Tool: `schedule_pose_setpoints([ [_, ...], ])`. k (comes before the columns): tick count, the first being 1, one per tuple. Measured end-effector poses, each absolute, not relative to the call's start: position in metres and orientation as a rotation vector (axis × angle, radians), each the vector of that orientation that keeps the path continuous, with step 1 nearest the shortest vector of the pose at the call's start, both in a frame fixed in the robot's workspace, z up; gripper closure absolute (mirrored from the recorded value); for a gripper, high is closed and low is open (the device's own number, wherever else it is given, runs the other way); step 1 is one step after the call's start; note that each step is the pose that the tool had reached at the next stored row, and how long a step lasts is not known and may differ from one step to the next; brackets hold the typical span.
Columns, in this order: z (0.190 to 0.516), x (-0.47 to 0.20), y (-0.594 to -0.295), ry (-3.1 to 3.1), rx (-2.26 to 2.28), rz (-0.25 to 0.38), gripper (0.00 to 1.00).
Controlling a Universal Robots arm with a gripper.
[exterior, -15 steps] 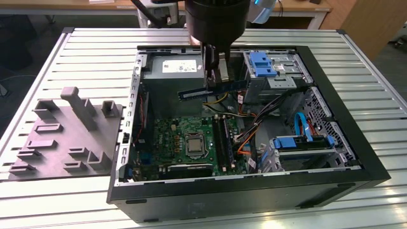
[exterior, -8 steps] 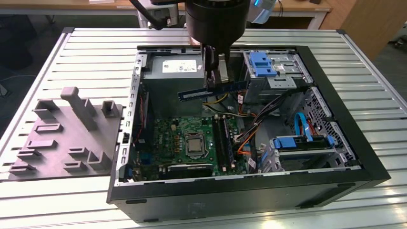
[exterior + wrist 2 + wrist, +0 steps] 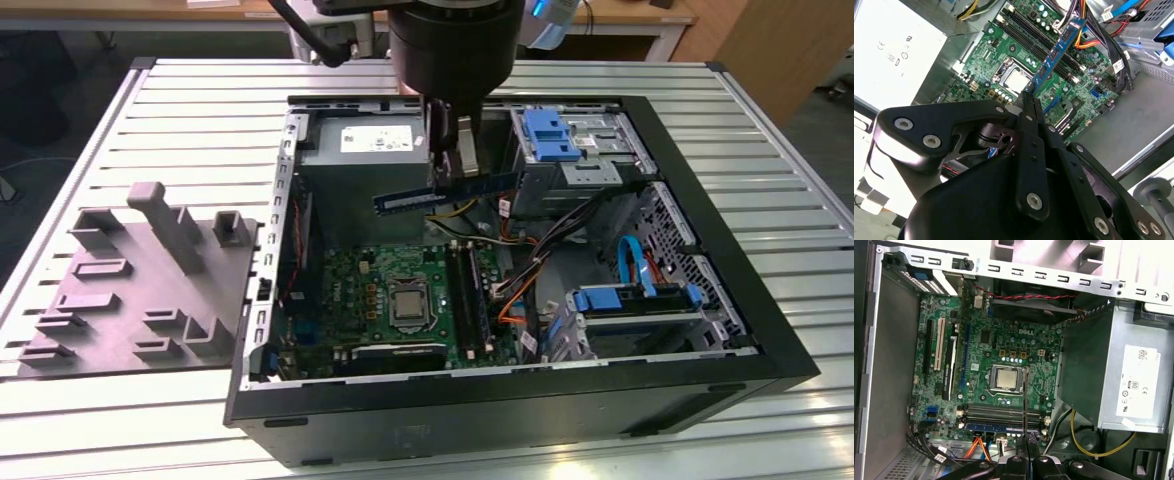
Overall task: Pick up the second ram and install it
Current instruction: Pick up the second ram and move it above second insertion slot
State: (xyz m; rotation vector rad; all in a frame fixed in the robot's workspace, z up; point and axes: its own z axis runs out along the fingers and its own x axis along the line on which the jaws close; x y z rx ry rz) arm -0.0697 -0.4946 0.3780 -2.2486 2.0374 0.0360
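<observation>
Your gripper (image 3: 450,175) is squeezed tight on the second ram (image 3: 400,200), holding it near its middle. The ram is a long, thin, flat stick. It is dark blue, with small white labels on its side. In the second wrist view you see tiny chips and dots in a row along the stick (image 3: 1056,52), reaching out from the gripper's tips (image 3: 1029,97).

The stick is up in the air inside the open computer case (image 3: 534,385), just by the grey power supply (image 3: 360,145). It tilts a little, lower on the exterior view's left. It is above the green motherboard (image 3: 387,280) and not touching the long black memory slots (image 3: 467,290).
</observation>
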Motion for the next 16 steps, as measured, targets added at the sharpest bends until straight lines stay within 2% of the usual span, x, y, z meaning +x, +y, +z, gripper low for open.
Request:
schedule_pose_setpoints([
  [4, 0.378, -0.0697, -0.4946, 2.038, -2.249, 0.036, 0.89],
  [11, 0.3777, -0.0695, -0.4946, 2.067, -2.275, 0.106, 0.89],
  [16, 0.3777, -0.0695, -0.4946, 2.067, -2.275, 0.107, 0.89],
])
